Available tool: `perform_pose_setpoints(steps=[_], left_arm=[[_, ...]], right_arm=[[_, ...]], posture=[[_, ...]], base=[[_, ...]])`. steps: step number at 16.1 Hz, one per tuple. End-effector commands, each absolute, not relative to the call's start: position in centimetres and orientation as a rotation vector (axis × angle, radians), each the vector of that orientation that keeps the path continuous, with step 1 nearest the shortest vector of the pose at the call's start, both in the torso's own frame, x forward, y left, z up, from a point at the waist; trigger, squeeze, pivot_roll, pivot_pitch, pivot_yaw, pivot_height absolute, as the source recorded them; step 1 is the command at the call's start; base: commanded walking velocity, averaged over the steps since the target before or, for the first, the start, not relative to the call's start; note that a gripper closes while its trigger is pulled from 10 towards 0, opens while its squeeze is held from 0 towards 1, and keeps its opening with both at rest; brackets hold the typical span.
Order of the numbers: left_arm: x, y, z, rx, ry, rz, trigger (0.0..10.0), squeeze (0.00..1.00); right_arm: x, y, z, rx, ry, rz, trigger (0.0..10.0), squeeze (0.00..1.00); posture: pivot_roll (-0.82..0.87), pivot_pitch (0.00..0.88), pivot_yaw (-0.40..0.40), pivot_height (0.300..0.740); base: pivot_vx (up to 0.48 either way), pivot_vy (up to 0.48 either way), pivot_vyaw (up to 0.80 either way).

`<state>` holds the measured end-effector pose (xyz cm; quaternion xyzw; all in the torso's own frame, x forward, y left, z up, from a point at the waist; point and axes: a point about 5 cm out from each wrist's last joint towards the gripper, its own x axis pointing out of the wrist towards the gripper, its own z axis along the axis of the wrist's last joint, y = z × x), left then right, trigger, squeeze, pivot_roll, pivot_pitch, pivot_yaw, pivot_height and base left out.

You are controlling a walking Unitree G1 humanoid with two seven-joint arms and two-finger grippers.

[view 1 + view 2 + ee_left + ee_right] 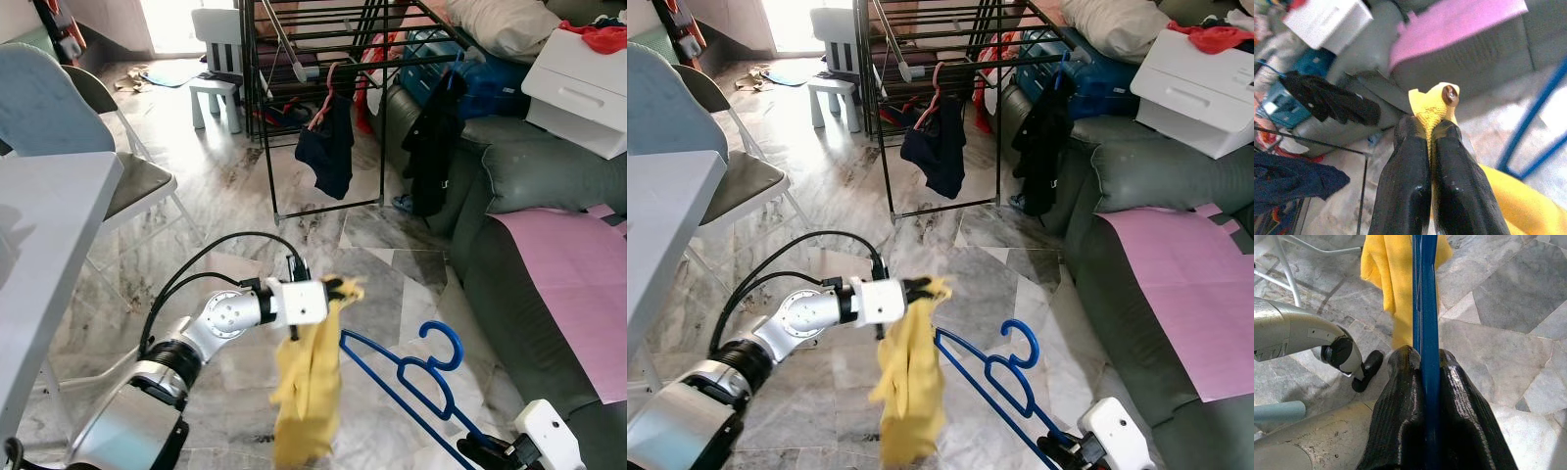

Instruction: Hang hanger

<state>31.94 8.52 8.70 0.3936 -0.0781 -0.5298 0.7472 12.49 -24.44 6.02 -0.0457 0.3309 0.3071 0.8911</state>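
Observation:
A yellow garment (pixel 306 387) hangs down in front of me, pinched at its top corner by my left gripper (pixel 338 288), which is shut on it. In the left wrist view the yellow cloth (pixel 1436 110) sticks out from between the black fingers (pixel 1405 186). A blue hanger (pixel 409 377) slants up from the lower right, its hook (pixel 443 343) pointing up beside the garment. My right gripper (pixel 482 448) is shut on the hanger's lower end; the blue bar (pixel 1425 308) runs out between its fingers (pixel 1400 401). One hanger arm reaches the garment's edge.
A black drying rack (pixel 294 108) stands ahead with a dark garment (pixel 328 147) on a pink hanger. A grey sofa (pixel 549 264) with a pink sheet (pixel 573 294) runs along the right. A white table (pixel 39 255) and folding chair (pixel 127 176) are on the left. Marble floor lies between.

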Motion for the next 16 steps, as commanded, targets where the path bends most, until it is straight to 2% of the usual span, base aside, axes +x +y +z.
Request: perform_pose_setpoints(steps=[1,4,8,11,13,16], left_arm=[[32.6,8.4,9.8,0.912,-0.214,-1.149,10.0,0.00],[33.2,8.0,10.8,0.964,-0.286,-1.100,10.0,0.00],[33.5,6.6,13.0,0.976,-0.492,-0.999,10.0,0.00],[33.0,5.8,12.9,0.930,-0.504,-1.041,10.0,0.00],[32.5,5.3,12.7,0.826,-0.501,-1.071,10.0,0.00],[32.5,5.9,12.1,0.849,-0.475,-1.049,10.0,0.00]], right_arm=[[12.6,-24.8,6.7,-0.111,0.663,0.645,10.0,0.00],[12.4,-24.5,6.6,-0.101,0.666,0.662,10.0,0.00],[12.2,-23.0,5.8,-0.045,0.677,0.716,10.0,0.00],[12.8,-22.6,5.3,-0.030,0.665,0.706,10.0,0.00],[14.5,-23.3,4.8,-0.044,0.620,0.592,10.0,0.00],[14.8,-23.2,4.8,-0.045,0.609,0.581,10.0,0.00]], posture=[[-0.06,0.000,0.020,0.740],[-0.07,0.000,0.023,0.740],[-0.07,0.000,0.028,0.740],[-0.07,0.000,0.029,0.740],[-0.06,0.000,0.027,0.740],[-0.05,0.000,0.023,0.740]], base=[[0.000,0.000,0.00],[0.000,0.000,0.00],[0.000,0.000,0.00],[0.000,0.000,0.00],[0.000,0.000,0.00],[0.000,0.000,0.00]])
